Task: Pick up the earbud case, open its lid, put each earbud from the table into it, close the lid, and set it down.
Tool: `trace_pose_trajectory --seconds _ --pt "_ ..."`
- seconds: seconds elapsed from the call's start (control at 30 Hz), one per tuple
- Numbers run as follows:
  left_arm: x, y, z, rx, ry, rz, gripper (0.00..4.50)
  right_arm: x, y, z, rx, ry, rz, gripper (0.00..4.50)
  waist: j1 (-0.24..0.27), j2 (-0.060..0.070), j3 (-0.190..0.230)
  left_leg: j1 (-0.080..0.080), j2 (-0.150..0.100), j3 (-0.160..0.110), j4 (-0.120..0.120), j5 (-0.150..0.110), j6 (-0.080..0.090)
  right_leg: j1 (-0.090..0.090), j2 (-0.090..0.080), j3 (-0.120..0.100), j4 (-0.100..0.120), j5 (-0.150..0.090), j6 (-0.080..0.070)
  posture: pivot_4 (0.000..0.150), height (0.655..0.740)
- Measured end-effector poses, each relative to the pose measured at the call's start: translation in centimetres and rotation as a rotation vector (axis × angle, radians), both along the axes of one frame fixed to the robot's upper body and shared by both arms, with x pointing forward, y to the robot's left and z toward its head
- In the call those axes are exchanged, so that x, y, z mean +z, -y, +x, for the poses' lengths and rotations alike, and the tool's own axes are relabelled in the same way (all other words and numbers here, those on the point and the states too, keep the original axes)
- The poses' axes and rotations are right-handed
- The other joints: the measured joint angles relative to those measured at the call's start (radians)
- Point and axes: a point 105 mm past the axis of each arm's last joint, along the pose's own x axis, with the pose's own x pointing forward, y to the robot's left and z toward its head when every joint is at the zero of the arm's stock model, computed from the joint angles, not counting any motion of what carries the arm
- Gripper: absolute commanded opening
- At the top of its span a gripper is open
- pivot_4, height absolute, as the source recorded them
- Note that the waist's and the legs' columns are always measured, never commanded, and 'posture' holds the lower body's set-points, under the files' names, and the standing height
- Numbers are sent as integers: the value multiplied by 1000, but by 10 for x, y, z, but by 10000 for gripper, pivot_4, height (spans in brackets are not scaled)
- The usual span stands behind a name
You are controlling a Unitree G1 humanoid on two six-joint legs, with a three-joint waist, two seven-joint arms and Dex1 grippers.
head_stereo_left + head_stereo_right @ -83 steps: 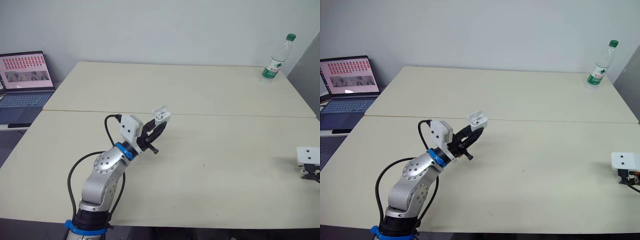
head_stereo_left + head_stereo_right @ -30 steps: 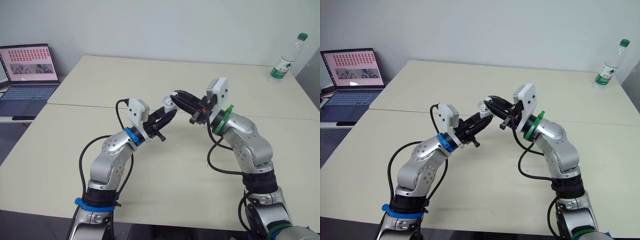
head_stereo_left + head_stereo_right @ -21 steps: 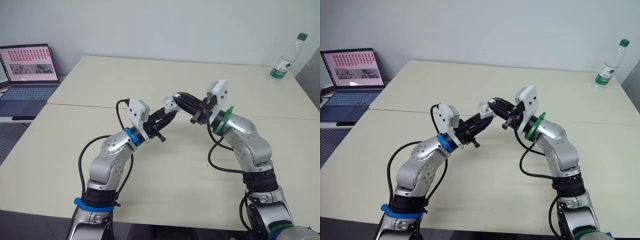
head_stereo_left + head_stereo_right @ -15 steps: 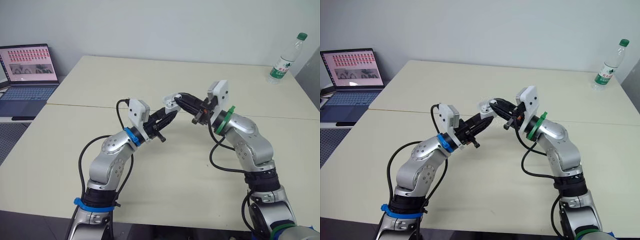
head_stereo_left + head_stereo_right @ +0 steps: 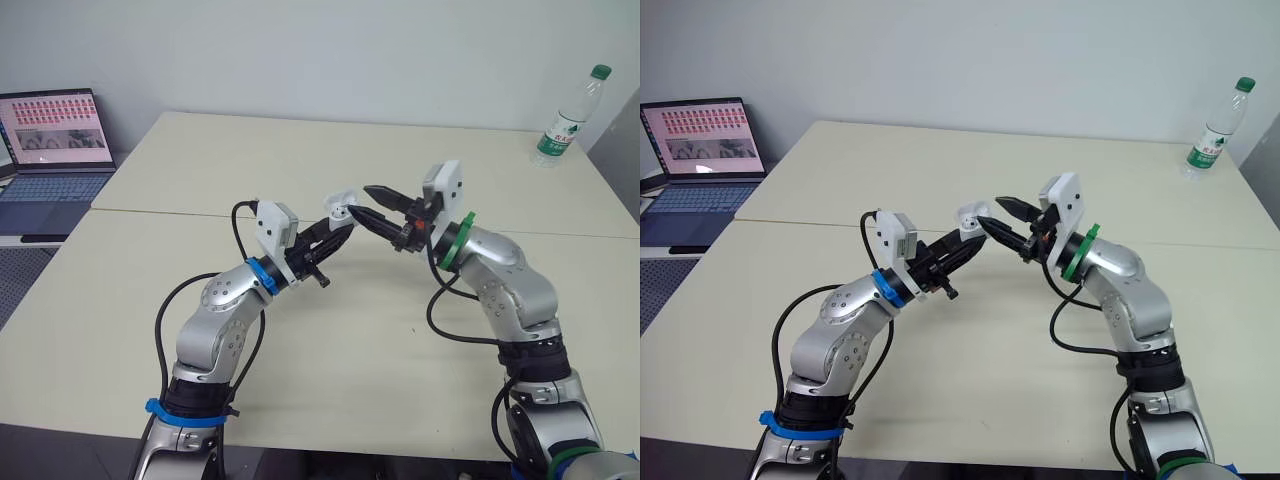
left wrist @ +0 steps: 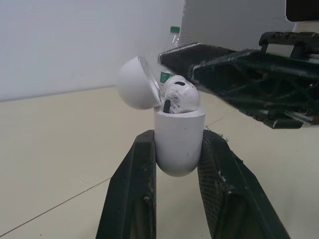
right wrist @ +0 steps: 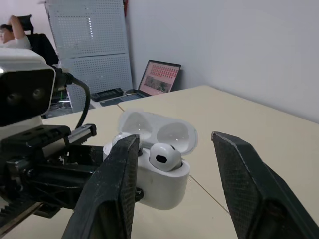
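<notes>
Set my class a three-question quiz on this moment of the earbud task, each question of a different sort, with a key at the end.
1. True or false: the lid of the earbud case is shut.
2. What sits in the case? A) an earbud B) a coin C) nothing
3. Fill in: the case is gripped by the ___ hand, while the right hand is open near it.

Key: 1 false, the lid is tipped back; 2 A; 3 left: the left hand has a finger on each side of the case.
</notes>
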Motion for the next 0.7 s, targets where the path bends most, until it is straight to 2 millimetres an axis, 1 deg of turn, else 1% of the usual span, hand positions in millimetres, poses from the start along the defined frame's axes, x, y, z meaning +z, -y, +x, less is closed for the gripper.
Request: trace_pose_trajectory --seconds 0.1,0.17,0.2,0.27,0.3,0.33,0.43,0.47,0.53,0.57,0.63,0.7 --pt "-4 -3 -2 3 -8 11 7594 12 21 -3 35 -49 7 24161 -1 0 0 0 0 0 0 0 0 0 0 0 -1 0 0 1500 7400" --pt "-5 -4 -2 1 -8 20 7594 19 28 -1 34 -72 8 24161 -6 0 0 0 0 0 0 0 0 0 0 0 0 0 0 1500 7400" --pt "-5 -4 -3 -12 0 35 7594 21 30 4 28 -91 -14 24161 -8 0 0 1 0 1 0 0 0 0 0 0 0 0 0 1500 7400" --pt "-5 0 -6 -47 16 61 7594 20 37 19 -17 -115 -77 20722 -12 0 0 2 0 2 0 0 1 1 1 1 0 0 0 1500 7400" --pt "-7 0 -7 -60 17 74 7594 16 39 30 -46 -140 -111 18638 -15 0 0 4 1 3 0 0 1 1 1 2 0 0 0 1500 7400" --pt "-7 2 -7 -76 22 92 7594 9 38 42 -71 -177 -159 15637 -17 0 0 4 1 5 0 0 1 1 2 4 0 0 0 1500 7400" --pt "-7 8 -9 -118 40 115 7594 -8 35 57 -83 -241 -233 4004 -17 0 0 4 1 4 -1 0 1 1 2 4 0 0 0 1500 7400" --pt "-8 8 -9 -125 39 123 7594 -15 30 64 -87 -266 -262 785 -18 0 0 4 1 5 -1 0 1 1 2 5 0 0 0 1500 7400" --pt "-10 11 -12 -147 37 133 7594 -21 21 72 -83 -274 -307 318 -17 0 0 3 1 5 -1 0 1 0 2 5 0 0 0 1500 7400" --pt "-11 13 -12 -154 36 139 7594 -21 15 72 -62 -268 -323 318 -16 0 0 1 1 5 -1 0 1 -1 2 4 -1 0 0 1500 7400" --pt "-12 13 -12 -154 34 146 7594 -18 5 68 -5 -258 -343 318 -12 0 0 -2 1 4 -1 0 1 -4 1 4 -1 0 0 1500 7400" --pt "-12 12 -12 -152 31 151 7594 -12 -1 61 59 -251 -363 318 -10 0 0 -3 1 4 -1 0 1 -4 0 3 -1 0 0 1500 7400"
